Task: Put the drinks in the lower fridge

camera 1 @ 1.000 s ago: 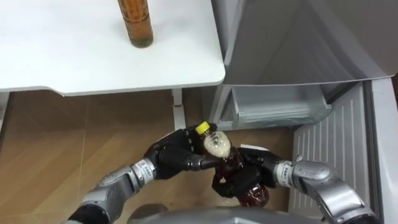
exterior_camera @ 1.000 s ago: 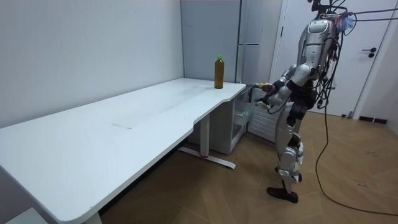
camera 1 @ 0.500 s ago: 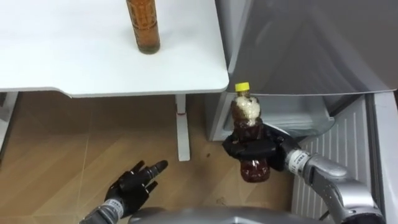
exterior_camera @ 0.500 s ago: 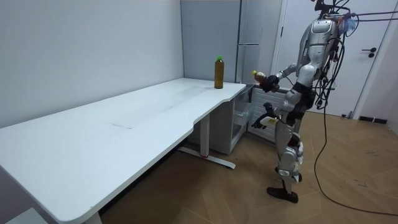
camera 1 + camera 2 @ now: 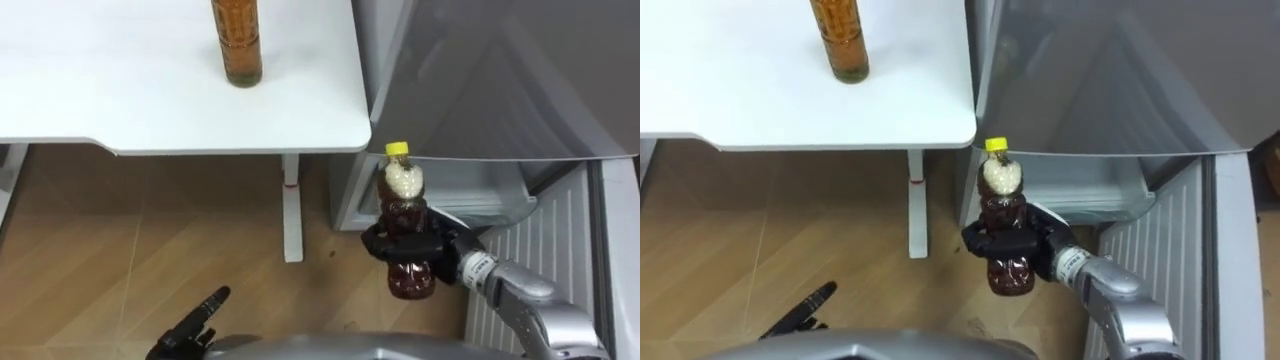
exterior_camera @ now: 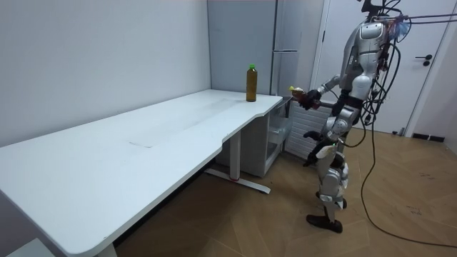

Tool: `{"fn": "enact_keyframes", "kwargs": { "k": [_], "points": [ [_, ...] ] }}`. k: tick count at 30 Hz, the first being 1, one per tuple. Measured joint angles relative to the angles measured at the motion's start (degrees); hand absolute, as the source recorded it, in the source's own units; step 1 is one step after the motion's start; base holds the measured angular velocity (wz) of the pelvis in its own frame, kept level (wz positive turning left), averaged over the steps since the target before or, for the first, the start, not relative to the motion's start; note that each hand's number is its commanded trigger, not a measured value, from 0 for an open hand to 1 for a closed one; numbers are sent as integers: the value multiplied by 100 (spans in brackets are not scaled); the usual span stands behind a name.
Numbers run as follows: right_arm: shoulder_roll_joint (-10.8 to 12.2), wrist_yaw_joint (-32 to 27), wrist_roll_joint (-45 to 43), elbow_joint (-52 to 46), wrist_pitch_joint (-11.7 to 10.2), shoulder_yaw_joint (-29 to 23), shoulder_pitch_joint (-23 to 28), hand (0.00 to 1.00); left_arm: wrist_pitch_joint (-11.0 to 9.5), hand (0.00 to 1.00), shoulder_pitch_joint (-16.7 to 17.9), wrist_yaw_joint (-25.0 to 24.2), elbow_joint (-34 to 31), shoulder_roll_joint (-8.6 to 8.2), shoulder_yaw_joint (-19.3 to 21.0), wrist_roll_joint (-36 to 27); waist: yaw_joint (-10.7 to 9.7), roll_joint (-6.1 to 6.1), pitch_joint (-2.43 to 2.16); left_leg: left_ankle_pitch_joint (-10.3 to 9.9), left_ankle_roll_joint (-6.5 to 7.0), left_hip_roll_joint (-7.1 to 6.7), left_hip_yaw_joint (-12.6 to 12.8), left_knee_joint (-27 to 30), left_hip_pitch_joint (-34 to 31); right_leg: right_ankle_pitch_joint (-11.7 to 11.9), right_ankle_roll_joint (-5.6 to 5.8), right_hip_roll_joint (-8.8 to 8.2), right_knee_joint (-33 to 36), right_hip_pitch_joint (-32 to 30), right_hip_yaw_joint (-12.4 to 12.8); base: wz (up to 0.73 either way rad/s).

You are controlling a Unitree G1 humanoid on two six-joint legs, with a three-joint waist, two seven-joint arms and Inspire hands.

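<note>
- Left eye view: the right hand (image 5: 412, 246) is gripping the belly of the dark brown plastic bottle with a yellow cap (image 5: 403, 190). It is holding the bottle upright in the air just in front of the grey fridge's open lower compartment (image 5: 470, 190), probably so it goes in standing.
- The left hand (image 5: 196, 323) is hanging low over the wooden floor (image 5: 120, 240), fingers straight and empty, clear of the path.
- The second amber bottle (image 5: 237, 45) is standing on the white tabletop (image 5: 120, 90) near the fridge-side edge, likely the next pick.
</note>
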Motion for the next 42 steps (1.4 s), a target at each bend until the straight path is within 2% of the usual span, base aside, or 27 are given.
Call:
{"fn": "enact_keyframes", "kwargs": {
  "k": [1, 6, 8, 11, 15, 18, 20, 21, 24, 26, 29, 32, 34, 38, 40, 42],
  "points": [
    [40, -142, 157, 30, -7, -69, 43, 100, 6, 0, 44, 119, 10, -9, 1, 12, -3, 38, 19, -4, -1, -1, -24, 21, 1, 2, 0, -3, -8, 31, -28, 9],
    [178, -946, 945, 421, -25, -137, 101, 100, 27, 0, 220, 547, 73, -35, 45, 85, -5, 209, 39, -7, -6, -3, -101, 21, -3, 2, 0, -4, -9, 69, -107, 8],
    [178, -1249, 1303, 642, -26, -139, 106, 100, 41, 0, 273, 709, 77, -66, 144, 205, -9, 250, 16, -7, -6, -5, -119, 38, -11, 2, 0, -8, -6, 74, -131, 5],
    [182, -1843, 1976, 901, -33, -293, 137, 100, 74, 0, 378, 923, 78, -94, 266, 418, -27, 326, 28, -8, -6, -20, -177, 95, -36, -1, -1, -36, -7, 107, -257, 9],
    [186, -2459, 2758, 1263, -69, -430, 4, 100, 116, 0, 375, 1088, 49, -93, 321, 646, -32, 317, 18, -7, 1, -60, -274, 209, -187, -70, 7, -74, 25, -25, -316, 14],
    [180, -2856, 3382, 1576, -133, -471, -242, 100, 162, 0, 322, 1253, 35, -91, 326, 885, 0, 265, 3, 21, 27, -77, -306, 286, -482, -65, 6, -90, 113, -312, -322, 6],
    [183, -3052, 3873, 1910, -144, -479, -508, 100, 205, 0, 249, 1383, 31, -82, 308, 868, -23, 269, -24, 24, 33, -74, -334, 400, -710, -36, 4, -90, 134, -469, -366, 10],
    [185, -3186, 4161, 2142, -162, -479, -733, 100, 232, 0, 128, 1474, 42, -75, 307, 861, -29, 262, -25, 38, 45, -79, -370, 465, -866, -14, -1, -98, 200, -586, -408, 14],
    [183, -3474, 4649, 2738, -286, -494, -1332, 100, 261, 0, -201, 1660, 47, -67, 318, 853, 23, 222, 51, 56, 54, -75, -408, 627, -1217, 8, -16, -104, 331, -899, -439, 9],
    [177, -3635, 5143, 3109, -328, -523, -1873, 100, 279, 0, -519, 1767, 61, -68, 314, 859, 2, 245, 70, 59, 60, -77, -475, 820, -1607, 10, -21, -122, 497, -1253, -500, 15],
    [181, -3846, 5212, 3693, -383, -801, -2525, 100, 277, 0, -832, 1812, 97, -79, 313, 863, 8, 308, 98, 75, 87, -92, -511, 990, -1958, 9, -21, -154, 674, -1586, -527, 9],
    [166, -4000, 5315, 3968, -481, -967, -2836, 100, 277, 0, -880, 1833, 97, -83, 237, 865, 7, 352, 100, 96, 119, -113, -505, 1047, -2138, 5, -18, -206, 827, -1796, -551, 4],
    [135, -4035, 5414, 4246, -561, -989, -3143, 100, 290, 0, -1040, 1939, 140, -80, 118, 871, 19, 349, 104, 112, 137, -127, -506, 1160, -2456, -36, -30, -256, 1066, -2151, -556, 0],
    [117, -4063, 5559, 4571, -563, -1093, -3466, 100, 310, 0, -1288, 2091, 147, -102, 8, 853, 23, 341, 112, 147, 148, -172, -505, 1317, -2827, -107, -51, -333, 1416, -2619, -497, 0],
    [98, -4085, 5567, 4745, -565, -1177, -3632, 100, 289, 0, -1495, 2212, 169, -130, -146, 864, 24, 304, 156, 147, 152, -223, -489, 1504, -3093, -236, -51, -416, 1805, -2970, -410, 4],
    [68, -4170, 5556, 4793, -565, -1175, -3718, 100, 234, 0, -1614, 2270, 169, -168, -285, 862, 35, 296, 171, 147, 153, -254, -481, 1628, -3288, -310, -67, -462, 2015, -3218, -362, 0]
  ]
}}
